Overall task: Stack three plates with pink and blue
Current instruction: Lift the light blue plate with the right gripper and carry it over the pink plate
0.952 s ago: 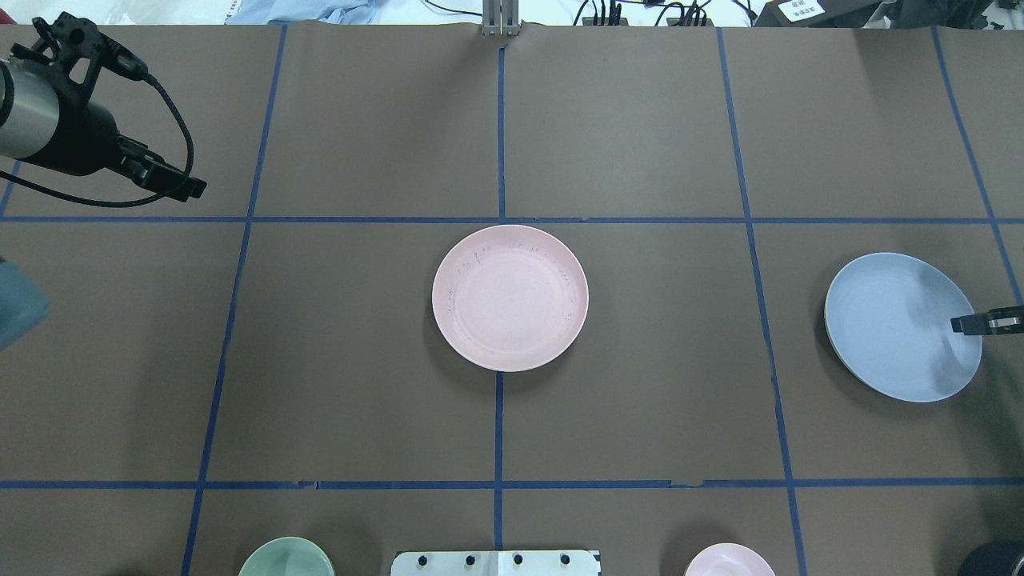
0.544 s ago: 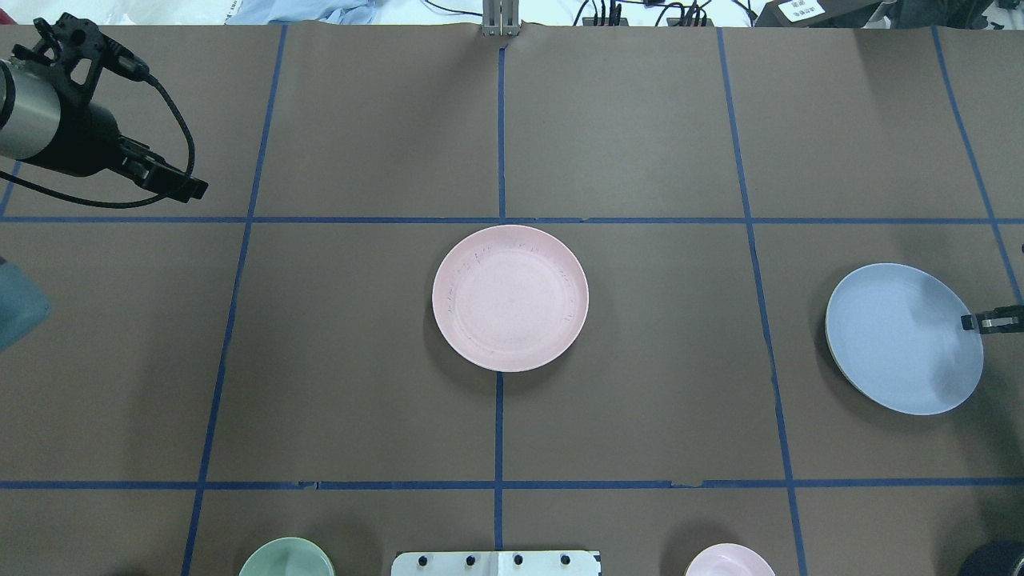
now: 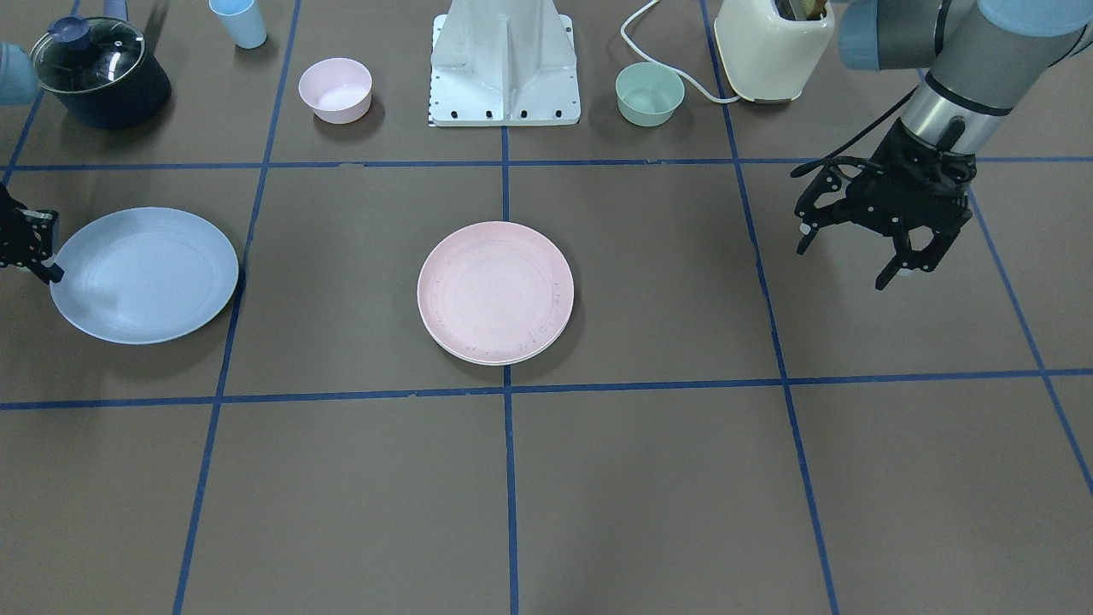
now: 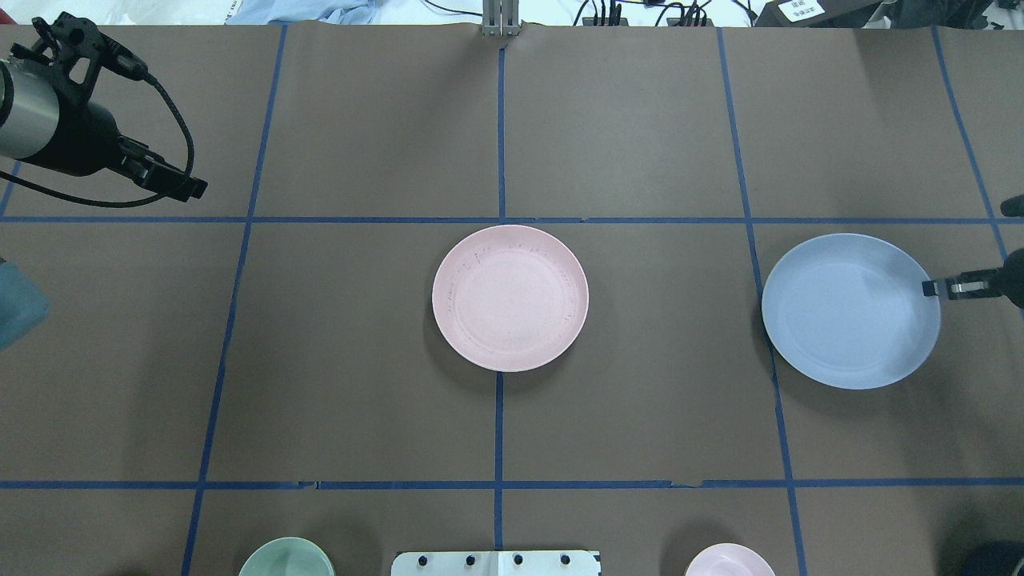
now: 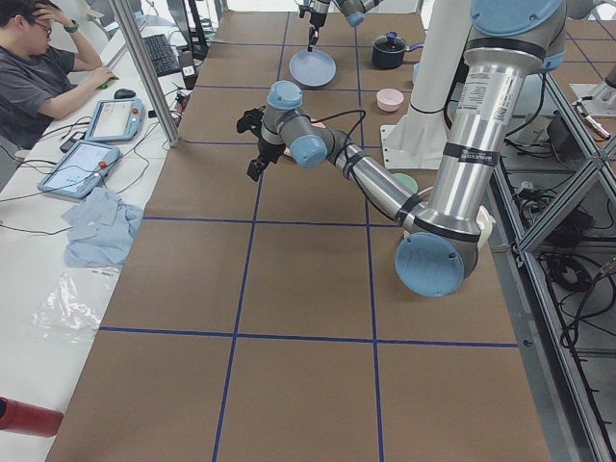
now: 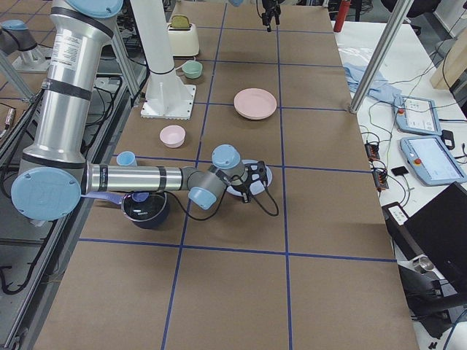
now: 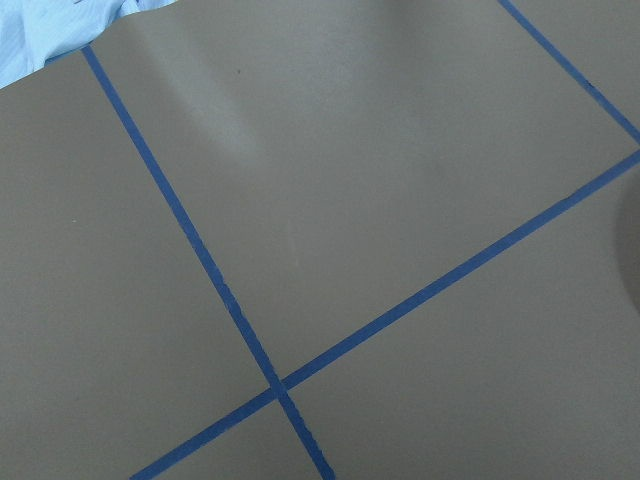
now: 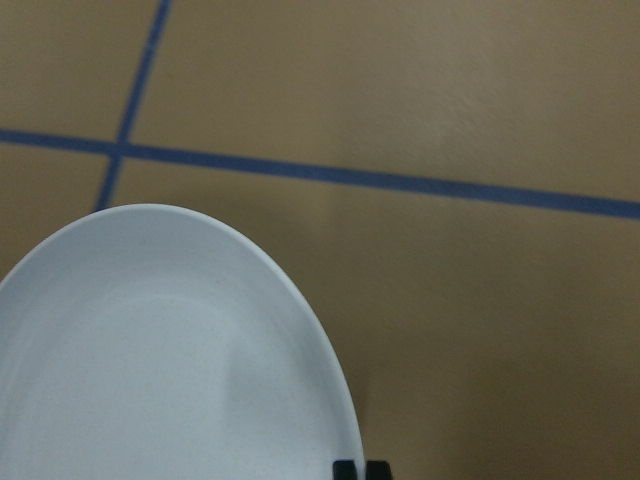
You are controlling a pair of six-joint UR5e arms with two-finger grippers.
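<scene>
The pink plate (image 4: 510, 298) lies at the table's centre, also in the front view (image 3: 495, 290). A thin pale rim (image 3: 499, 363) shows under its edge; the cream-green plate is otherwise hidden. The blue plate (image 4: 848, 312) hangs a little above the table at the right, also in the front view (image 3: 145, 275) and the right wrist view (image 8: 150, 370). My right gripper (image 4: 932, 288) is shut on its outer rim, as the front view (image 3: 43, 265) also shows. My left gripper (image 3: 844, 263) is open and empty, raised at the far left (image 4: 180, 186).
A pink bowl (image 3: 335, 90), a green bowl (image 3: 650, 94), a light blue cup (image 3: 238, 21), a dark lidded pot (image 3: 98, 73) and a cream toaster (image 3: 773, 47) stand along the robot's side beside the white base (image 3: 504, 64). Blue tape lines cross the brown table.
The blue plate has moved left towards the centre and a little farther from the robot, held by the right gripper, and now hangs higher. The left arm has not moved.
</scene>
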